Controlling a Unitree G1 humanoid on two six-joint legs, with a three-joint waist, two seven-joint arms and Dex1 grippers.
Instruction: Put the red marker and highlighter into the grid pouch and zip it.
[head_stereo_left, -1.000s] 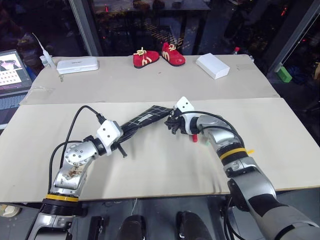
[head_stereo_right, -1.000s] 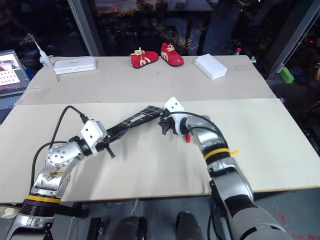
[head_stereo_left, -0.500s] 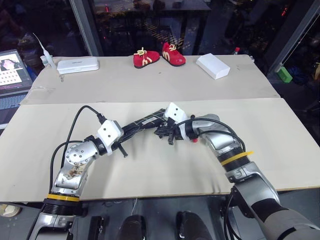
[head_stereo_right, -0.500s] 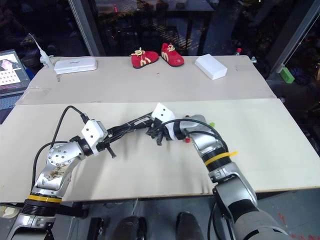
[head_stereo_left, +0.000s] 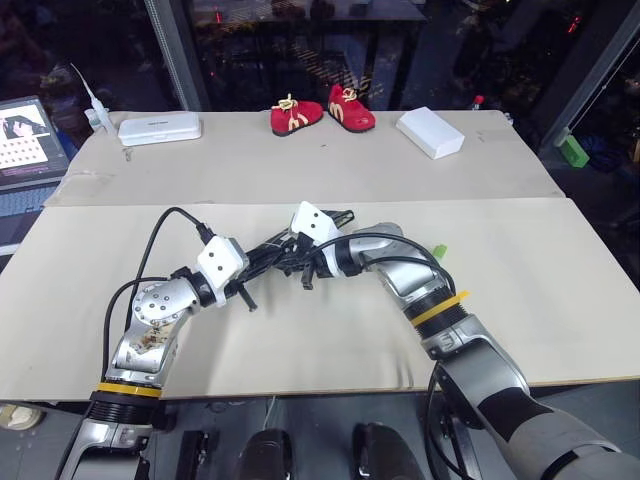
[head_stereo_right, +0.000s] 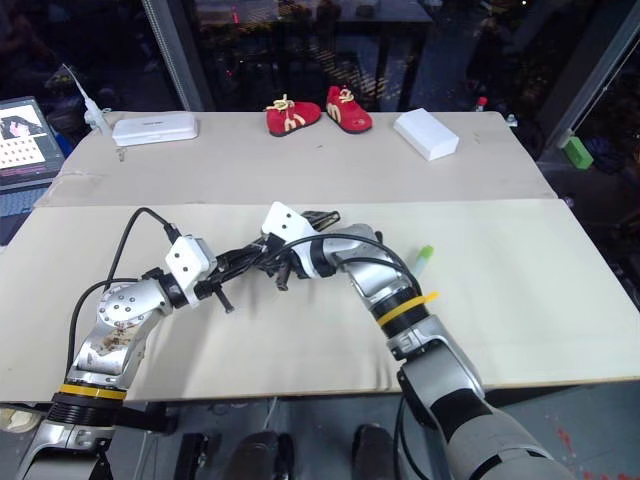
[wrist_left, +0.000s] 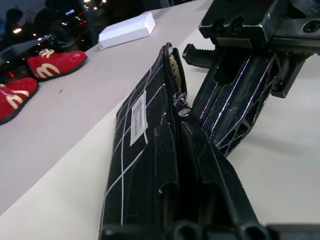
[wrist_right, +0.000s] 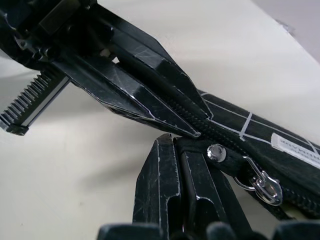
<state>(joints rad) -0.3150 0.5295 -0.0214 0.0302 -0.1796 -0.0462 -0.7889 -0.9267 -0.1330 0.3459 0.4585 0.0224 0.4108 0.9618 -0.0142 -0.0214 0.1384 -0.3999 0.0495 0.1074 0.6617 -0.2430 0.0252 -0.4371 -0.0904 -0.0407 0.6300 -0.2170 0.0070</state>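
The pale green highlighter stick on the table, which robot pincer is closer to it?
Right. The right pincer is at the black grid pouch, some way from the highlighter; the left pincer, clamping the pouch, sits farther away.

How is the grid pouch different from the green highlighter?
The grid pouch is black with thin white lines, but the highlighter is pale green. The pouch is long and flat, while the highlighter is a short, stubby stick. The pouch is clamped in the shut jaws of the left gripper, but the highlighter lies loose on the table with nothing holding it.
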